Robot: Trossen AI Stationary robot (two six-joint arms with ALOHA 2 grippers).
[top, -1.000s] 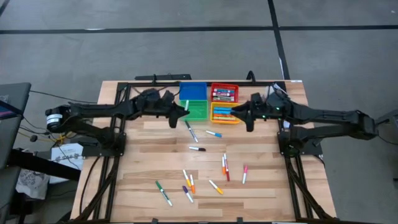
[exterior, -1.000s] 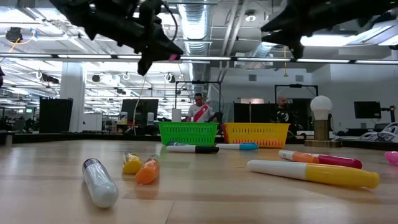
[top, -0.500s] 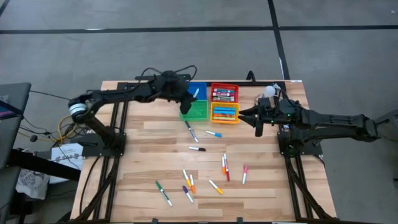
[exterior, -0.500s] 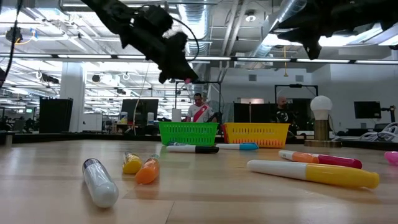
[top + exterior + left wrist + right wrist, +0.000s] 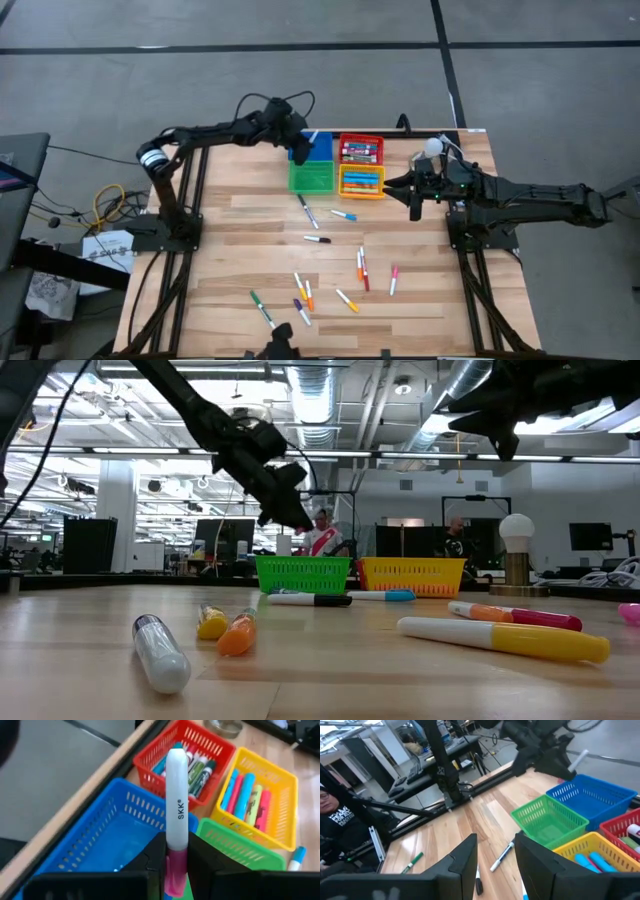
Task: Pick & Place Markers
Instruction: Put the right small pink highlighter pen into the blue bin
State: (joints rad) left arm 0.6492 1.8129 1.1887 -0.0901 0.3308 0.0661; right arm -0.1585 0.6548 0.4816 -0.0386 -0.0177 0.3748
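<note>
My left gripper (image 5: 299,150) hovers over the blue bin (image 5: 322,146) at the far edge, shut on a marker (image 5: 177,805) with a white barrel and a pink end. That marker also shows in the right wrist view (image 5: 578,758). My right gripper (image 5: 412,196) stands open to the right of the yellow bin (image 5: 361,183), with nothing between its fingers (image 5: 495,865). Several markers lie flat on the table, among them a black-capped one (image 5: 317,239) and a blue-capped one (image 5: 343,214). My left gripper pinches the marker's pink end (image 5: 175,870) between its two fingers. The fingers slant down from the table's left, and the marker stands across them. Its white barrel (image 5: 177,785) sticks out past the fingertips, lifted clear above the blue bin.
Four bins stand together at the far middle: blue, green (image 5: 312,179), red (image 5: 361,150) with markers in it, and yellow with markers in it. More markers are scattered near the front (image 5: 300,298). A white lamp (image 5: 432,147) stands by the right arm.
My left gripper has carried the marker from beside the green bin toward the table's far edge, over the blue bin, sinking a little and turning. It has stayed shut on the marker. My right gripper has drawn back a little toward the right edge, then held still.
</note>
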